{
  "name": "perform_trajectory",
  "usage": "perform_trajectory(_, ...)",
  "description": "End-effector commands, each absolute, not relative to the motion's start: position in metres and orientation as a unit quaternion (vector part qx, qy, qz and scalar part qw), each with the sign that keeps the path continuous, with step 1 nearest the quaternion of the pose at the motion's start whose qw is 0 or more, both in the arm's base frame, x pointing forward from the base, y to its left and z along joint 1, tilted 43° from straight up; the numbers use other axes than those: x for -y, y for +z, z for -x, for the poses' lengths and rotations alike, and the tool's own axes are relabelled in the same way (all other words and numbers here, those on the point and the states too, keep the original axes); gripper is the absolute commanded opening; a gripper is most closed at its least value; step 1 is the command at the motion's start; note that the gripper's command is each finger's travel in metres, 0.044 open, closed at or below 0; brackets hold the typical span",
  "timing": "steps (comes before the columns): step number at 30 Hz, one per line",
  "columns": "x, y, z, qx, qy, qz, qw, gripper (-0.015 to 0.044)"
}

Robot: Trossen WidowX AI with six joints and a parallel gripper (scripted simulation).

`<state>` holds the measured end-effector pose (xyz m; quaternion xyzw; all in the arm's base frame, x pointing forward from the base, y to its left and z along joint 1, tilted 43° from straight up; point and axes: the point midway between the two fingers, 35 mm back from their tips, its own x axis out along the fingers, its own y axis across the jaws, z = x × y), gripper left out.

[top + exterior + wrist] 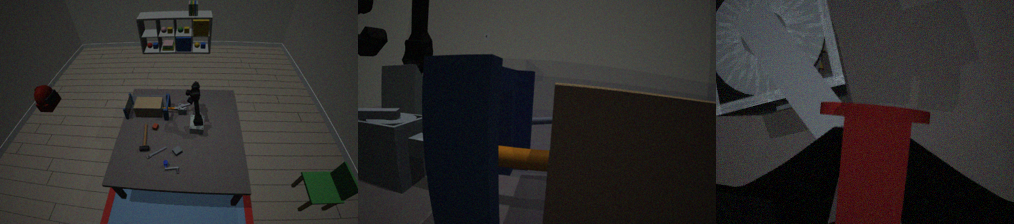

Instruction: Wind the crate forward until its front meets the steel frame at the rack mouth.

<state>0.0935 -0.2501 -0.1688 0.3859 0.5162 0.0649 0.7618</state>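
Note:
The wooden crate [148,103] [630,151] sits flat in the cubby, behind the blue steel frame [167,110] [461,121]. A short gap separates its front from the frame, and the orange strap [170,108] [523,158] crosses it. The strap runs to the grey winch [182,111] [379,151]. The winch handle's grey arm [186,105] [379,114] [798,80] lies across the winch top and points away from the frame. My gripper [866,139] is shut on the handle's upright red grip [873,175], at the arm's outer end. The exterior view does not show the fingers.
A hammer [145,136], a red block [155,126], a wrench [157,152], a grey block [177,151], a blue piece [165,163] and a grey angled tool [172,168] lie on the bench [211,163]. A blue end frame [128,106] stands behind the crate.

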Motion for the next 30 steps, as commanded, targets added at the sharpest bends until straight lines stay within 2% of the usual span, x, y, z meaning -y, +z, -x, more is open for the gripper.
perform_trajectory(1, 0.260, -0.177, -0.103, -0.512, 0.062, -0.375, 0.771, 0.0000)
perform_trajectory(30, 0.278, -0.190, -0.126, -0.511, 0.062, -0.374, 0.772, 0.0000)
